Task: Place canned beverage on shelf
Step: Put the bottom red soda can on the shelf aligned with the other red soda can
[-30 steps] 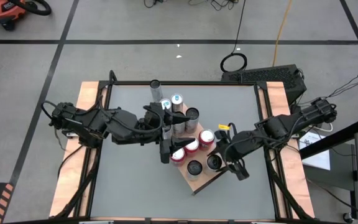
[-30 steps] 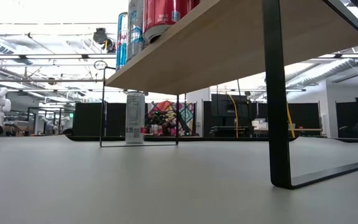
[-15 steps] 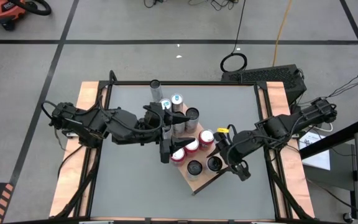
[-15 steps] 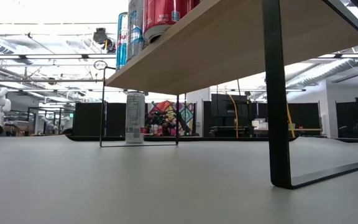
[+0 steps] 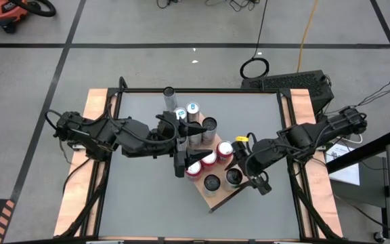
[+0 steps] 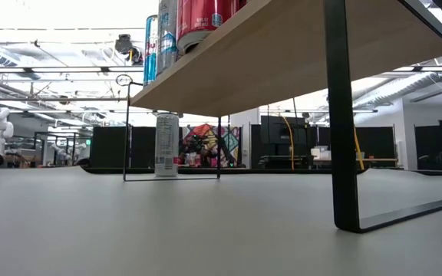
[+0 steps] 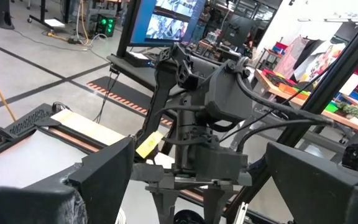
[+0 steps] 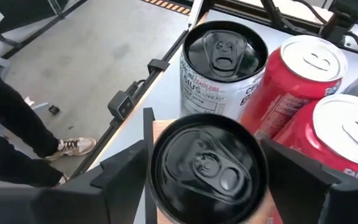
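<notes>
The shelf (image 5: 215, 196), a light wooden board on black legs, stands on the grey table; the low view shows its underside (image 6: 282, 54). Several cans stand on it: red ones (image 5: 225, 149), blue-and-silver ones (image 5: 193, 108) and black-topped ones (image 5: 212, 183). My right gripper (image 5: 234, 175) is open, its fingers on either side of a black-topped can (image 8: 207, 165) that stands upright at the board's near right corner. My left gripper (image 5: 205, 140) hovers open and level above the cans in the middle, holding nothing. My right gripper's fingers (image 8: 126, 168) flank the upper sides of the black-topped can (image 8: 166, 186), coming slanting down from the table's right. I cannot tell whether they touch it. The can stands upright on the board on its own base.
One more can (image 5: 168, 91) stands on the table behind the shelf, also seen in the low view (image 6: 166, 146). Pale wood strips (image 5: 93, 142) run along both table sides. A person's shoe (image 8: 73, 146) shows on the floor beyond the table. The grey table surface (image 5: 141, 196) lies bare at near left.
</notes>
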### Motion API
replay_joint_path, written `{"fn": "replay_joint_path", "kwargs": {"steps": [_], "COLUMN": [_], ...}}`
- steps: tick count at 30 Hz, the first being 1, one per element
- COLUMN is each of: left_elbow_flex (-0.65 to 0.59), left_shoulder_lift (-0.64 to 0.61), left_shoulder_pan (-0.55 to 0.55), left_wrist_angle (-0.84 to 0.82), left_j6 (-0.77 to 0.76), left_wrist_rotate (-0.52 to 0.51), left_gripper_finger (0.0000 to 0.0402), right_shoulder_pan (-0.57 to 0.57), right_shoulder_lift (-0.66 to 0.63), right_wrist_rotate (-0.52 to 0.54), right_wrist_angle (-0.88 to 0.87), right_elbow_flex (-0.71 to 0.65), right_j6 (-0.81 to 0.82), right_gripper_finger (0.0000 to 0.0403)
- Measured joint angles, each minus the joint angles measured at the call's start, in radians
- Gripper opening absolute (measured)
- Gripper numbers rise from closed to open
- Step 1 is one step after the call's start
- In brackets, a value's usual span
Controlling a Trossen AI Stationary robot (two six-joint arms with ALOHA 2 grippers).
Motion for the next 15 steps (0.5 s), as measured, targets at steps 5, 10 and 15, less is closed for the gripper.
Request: {"fn": "replay_joint_path", "kwargs": {"steps": [5,10,15], "left_elbow_flex": [0.0,0.0,0.0], "left_shoulder_lift": [0.0,0.0,0.0], "left_shoulder_pan": [0.0,0.0,0.0], "left_wrist_angle": [0.0,0.0,-0.001], "left_j6": [0.0,0.0,0.0], "left_wrist_rotate": [0.0,0.0,0.0], "left_gripper_finger": [0.0367,0.0367,0.0367], "right_shoulder_pan": [-0.002,-0.002,-0.002], "right_shoulder_lift": [0.003,-0.014,-0.036], "right_wrist_rotate": [0.004,0.009,0.035], "right_wrist_angle": [0.001,0.02,0.02], "right_elbow_flex": [0.0,0.0,-0.001], "right_j6": [-0.003,0.016,0.126], "right_gripper_finger": [0.0278,0.0279,0.0279]}}
